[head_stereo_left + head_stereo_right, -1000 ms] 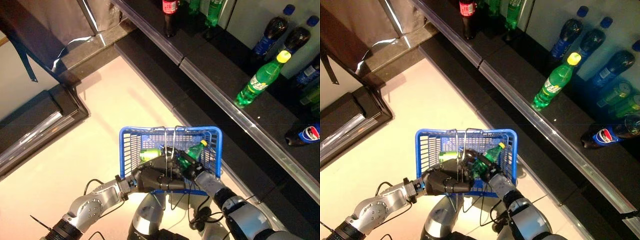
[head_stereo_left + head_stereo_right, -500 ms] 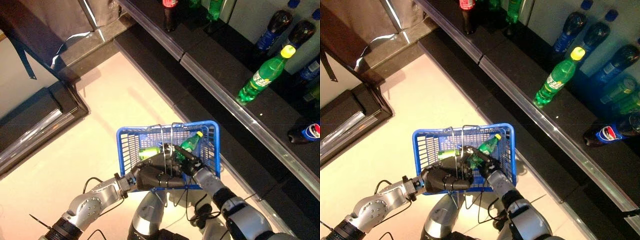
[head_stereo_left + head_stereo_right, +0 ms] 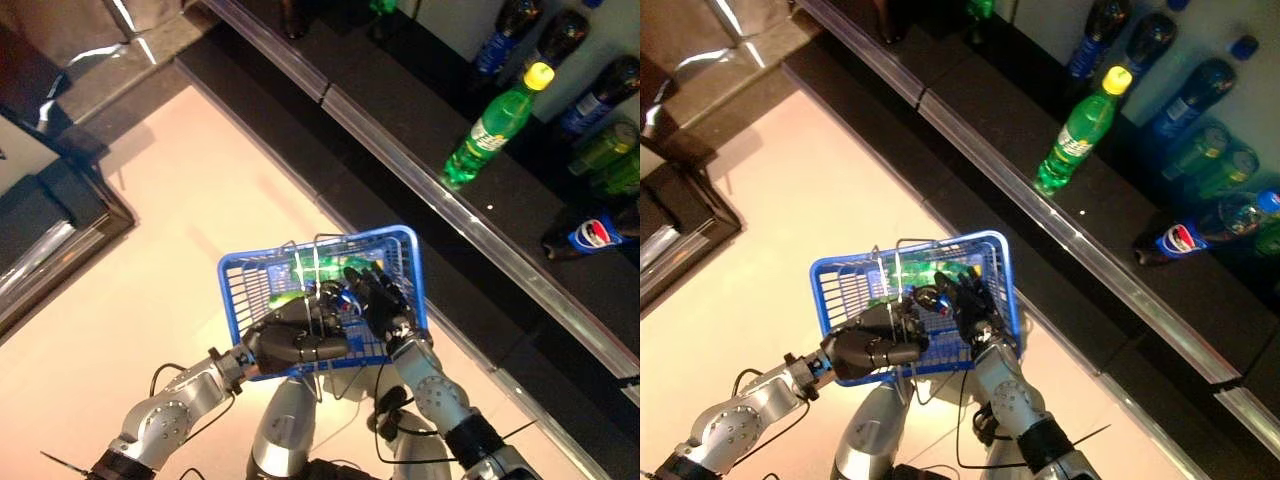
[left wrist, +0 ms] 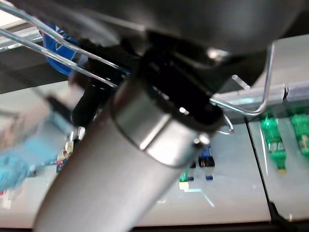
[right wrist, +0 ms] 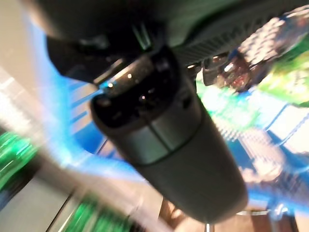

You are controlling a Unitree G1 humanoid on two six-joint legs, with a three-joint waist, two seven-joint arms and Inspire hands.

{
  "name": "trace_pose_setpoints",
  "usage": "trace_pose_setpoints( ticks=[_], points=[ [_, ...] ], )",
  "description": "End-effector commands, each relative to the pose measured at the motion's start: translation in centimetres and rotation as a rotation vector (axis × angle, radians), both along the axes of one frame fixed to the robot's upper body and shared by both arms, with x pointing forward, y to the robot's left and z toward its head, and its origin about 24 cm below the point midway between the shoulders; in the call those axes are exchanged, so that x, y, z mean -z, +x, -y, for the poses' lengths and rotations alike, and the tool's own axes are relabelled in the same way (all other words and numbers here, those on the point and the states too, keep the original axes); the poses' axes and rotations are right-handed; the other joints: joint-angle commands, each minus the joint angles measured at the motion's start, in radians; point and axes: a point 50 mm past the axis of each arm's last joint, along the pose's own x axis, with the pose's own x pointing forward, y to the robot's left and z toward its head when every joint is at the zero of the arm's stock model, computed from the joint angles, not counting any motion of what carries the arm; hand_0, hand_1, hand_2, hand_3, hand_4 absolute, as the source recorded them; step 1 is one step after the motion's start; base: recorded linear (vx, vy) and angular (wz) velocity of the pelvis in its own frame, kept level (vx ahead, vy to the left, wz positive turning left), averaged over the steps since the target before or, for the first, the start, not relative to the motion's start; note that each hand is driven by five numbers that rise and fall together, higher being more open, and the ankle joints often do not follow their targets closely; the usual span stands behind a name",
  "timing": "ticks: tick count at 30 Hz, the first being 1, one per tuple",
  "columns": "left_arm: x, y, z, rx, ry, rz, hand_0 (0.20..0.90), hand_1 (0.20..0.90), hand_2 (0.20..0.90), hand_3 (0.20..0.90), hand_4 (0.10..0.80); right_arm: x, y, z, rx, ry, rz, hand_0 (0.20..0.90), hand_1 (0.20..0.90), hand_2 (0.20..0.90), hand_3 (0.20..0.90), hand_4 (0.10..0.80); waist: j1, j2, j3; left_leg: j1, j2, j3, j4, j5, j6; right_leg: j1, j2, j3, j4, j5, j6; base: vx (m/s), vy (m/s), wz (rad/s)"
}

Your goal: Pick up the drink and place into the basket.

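Observation:
The blue wire basket [image 3: 240,290] hangs in front of me, and my left hand [image 3: 295,342] is curled round its metal handles [image 3: 318,262]. Those handles also cross the left wrist view [image 4: 244,108]. A green drink bottle [image 3: 308,266] lies inside the basket, with another green drink [image 3: 288,298] beside it. My right hand [image 3: 375,292] is over the basket's right side with its fingers spread straight, holding nothing. In the right eye view the same hand [image 3: 970,298] hovers just above the green bottle [image 3: 925,268].
A dark shelf with a metal rail [image 3: 400,150] runs diagonally on the right. It carries an upright green bottle with a yellow cap [image 3: 490,125], dark cola bottles [image 3: 500,45] and a blue-labelled bottle standing up [image 3: 590,232]. A low dark stand [image 3: 45,215] sits at the left.
My right hand has let go of the green bottle, which now lies in the basket, and its fingers have straightened. The whole view has shifted left and up.

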Motion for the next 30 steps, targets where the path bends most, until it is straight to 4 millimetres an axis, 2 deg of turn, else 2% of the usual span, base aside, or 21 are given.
trace_pose_setpoints(
  ticks=[1,9,14,16,19,21,24,30],
  points=[
    [-12.2,-3.3,4.3,0.295,-0.501,0.682,0.3,0.3,0.3,0.2,0.1,-4.4,-0.5,-0.9,-0.139,-0.034,0.249,0.9,0.9,0.9,0.9,0.8,-0.033,0.016,-0.07,-0.024,0.025,0.036,0.05,0.011,0.048,0.048,-0.007,0.044,-0.068,0.099,0.003,-0.037,-0.006,-0.05],
    [-11.8,-2.5,2.8,0.183,-0.473,0.664,0.3,0.3,0.3,0.2,0.1,-6.8,-2.4,0.2,-0.225,-0.073,0.391,0.9,0.9,0.9,0.9,0.8,-0.066,0.003,-0.078,-0.011,0.039,0.057,0.033,0.019,0.041,0.051,0.005,0.062,-0.083,0.099,0.009,-0.032,-0.001,-0.05],
    [-10.7,-1.8,1.3,0.049,-0.45,0.592,0.3,0.3,0.3,0.2,0.1,-8.8,-3.7,1.3,-0.29,-0.111,0.531,0.9,0.9,0.9,0.9,0.8,-0.089,-0.007,-0.093,0.012,0.052,0.07,0.018,0.02,0.037,0.064,0.017,0.082,-0.097,0.094,0.01,-0.015,0.001,-0.12],
    [-9.7,-1.5,0.7,-0.027,-0.442,0.533,0.3,0.3,0.3,0.2,0.1,-9.7,-4.2,1.6,-0.329,-0.143,0.595,0.9,0.9,0.9,0.9,0.8,-0.098,-0.012,-0.108,0.03,0.057,0.078,0.005,0.022,0.033,0.077,0.023,0.091,-0.11,0.092,0.011,0.01,0.005,-0.06],
    [-8.1,-0.9,0.0,-0.147,-0.404,0.44,0.3,0.3,0.3,0.2,0.1,-10.1,-4.6,1.9,-0.338,-0.181,0.635,0.9,0.9,0.9,0.9,0.8,-0.106,-0.02,-0.134,0.056,0.063,0.086,-0.016,0.024,0.031,0.094,0.031,0.105,-0.128,0.091,0.014,0.032,-0.004,-0.11],
    [-7.1,-0.6,-0.5,-0.219,-0.373,0.403,0.3,0.3,0.3,0.2,0.1,-9.8,-4.6,2.1,-0.333,-0.192,0.623,0.9,0.9,0.9,0.9,0.8,-0.111,-0.024,-0.148,0.069,0.066,0.091,-0.026,0.025,0.029,0.102,0.033,0.111,-0.137,0.091,0.015,0.041,-0.007,-0.13],
    [-4.8,-0.5,-1.8,-0.383,-0.278,0.316,0.3,0.3,0.3,0.2,0.1,-8.2,-4.8,2.6,-0.315,-0.224,0.536,0.9,0.9,0.9,0.9,0.8,-0.122,-0.03,-0.186,0.104,0.073,0.103,-0.059,0.03,0.026,0.119,0.038,0.127,-0.161,0.093,0.02,0.049,0.001,-0.07],
    [1.5,-2.2,-4.8,-0.704,-0.055,0.034,0.3,0.3,0.3,0.2,0.1,-2.8,-6.4,4.6,-0.282,-0.332,0.289,0.9,0.9,0.9,0.9,0.8,-0.152,-0.039,-0.268,0.175,0.093,0.145,-0.143,0.041,0.017,0.151,0.039,0.164,-0.235,0.113,0.03,0.033,0.006,-0.15]
  ],
)
